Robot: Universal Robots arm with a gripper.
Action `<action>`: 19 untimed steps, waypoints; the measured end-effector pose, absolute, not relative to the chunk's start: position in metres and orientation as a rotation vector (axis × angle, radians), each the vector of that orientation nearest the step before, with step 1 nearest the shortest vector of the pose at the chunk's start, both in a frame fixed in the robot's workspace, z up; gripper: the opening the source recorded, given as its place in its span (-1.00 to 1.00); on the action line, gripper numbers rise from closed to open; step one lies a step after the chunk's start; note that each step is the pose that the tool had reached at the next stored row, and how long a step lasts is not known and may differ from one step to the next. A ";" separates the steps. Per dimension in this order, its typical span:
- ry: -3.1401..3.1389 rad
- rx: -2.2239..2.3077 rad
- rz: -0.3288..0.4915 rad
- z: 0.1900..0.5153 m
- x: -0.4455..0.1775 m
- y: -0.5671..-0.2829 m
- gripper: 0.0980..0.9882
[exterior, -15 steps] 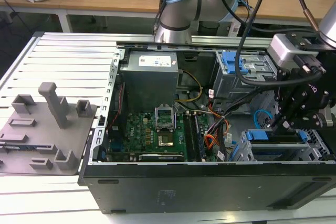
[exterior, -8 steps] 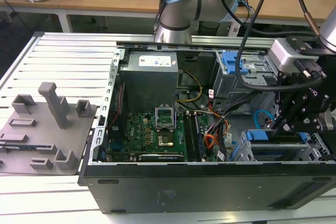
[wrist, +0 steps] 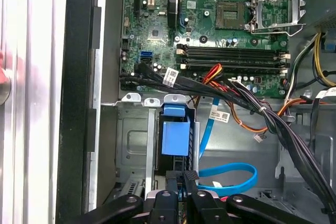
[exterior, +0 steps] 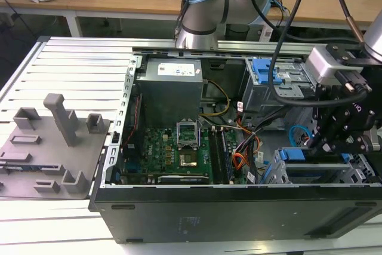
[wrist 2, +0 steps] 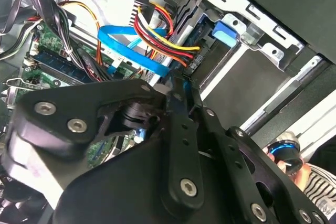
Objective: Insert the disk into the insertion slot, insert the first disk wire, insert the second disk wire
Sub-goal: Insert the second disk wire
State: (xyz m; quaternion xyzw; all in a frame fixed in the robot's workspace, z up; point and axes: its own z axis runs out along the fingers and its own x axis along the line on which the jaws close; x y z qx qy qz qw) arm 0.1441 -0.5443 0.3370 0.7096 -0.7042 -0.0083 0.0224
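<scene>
The open computer case [exterior: 239, 207] lies on its side on the slatted tabletop [exterior: 71, 70], and the black hand [exterior: 334, 141] hangs over the end of the case at the exterior view's right, just above the insertion slot [exterior: 358, 174]. In the first wrist view the slot [wrist: 134, 145] shows as a silver sheet-metal cage beside the green motherboard [wrist: 210, 30]. The disk [wrist: 175, 136] sits down inside that cage — its bright blue carrier stands between the cage walls, with the hand [wrist: 184, 179] directly at the carrier's near edge. The two fingertips [wrist: 190, 178] stand pressed close together with only a thin gap; they most likely pinch something.

The second disk wire [wrist: 231, 177], a flat light-blue cable, loops on the case floor just beside the cage, on the side away from the case wall. In the second wrist view the same cable [wrist 2: 131, 45] runs past a bundle of red, orange and yellow wires [wrist 2: 163, 38] whose connector lies against the disk's end. A taller grey cage [exterior: 277, 82] with a blue latch [exterior: 262, 71] stands beyond the hand, toward the power supply [exterior: 173, 88].
</scene>
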 end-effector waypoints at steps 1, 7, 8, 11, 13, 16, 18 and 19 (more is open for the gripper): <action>-2.181 2.198 -0.026 0.337 0.144 -0.544 -0.82; -2.181 2.198 -0.026 0.359 0.144 -0.544 -0.68; -2.181 2.198 -0.025 0.364 0.144 -0.543 -0.71; -2.181 2.198 -0.025 0.378 0.144 -0.543 -0.98; -2.182 2.198 -0.026 0.380 0.144 -0.543 -0.98; -2.182 2.198 -0.026 0.381 0.140 -0.543 -0.98; -2.182 2.199 -0.026 0.381 0.138 -0.543 -0.98; -2.182 2.199 -0.026 0.380 0.138 -0.543 -0.98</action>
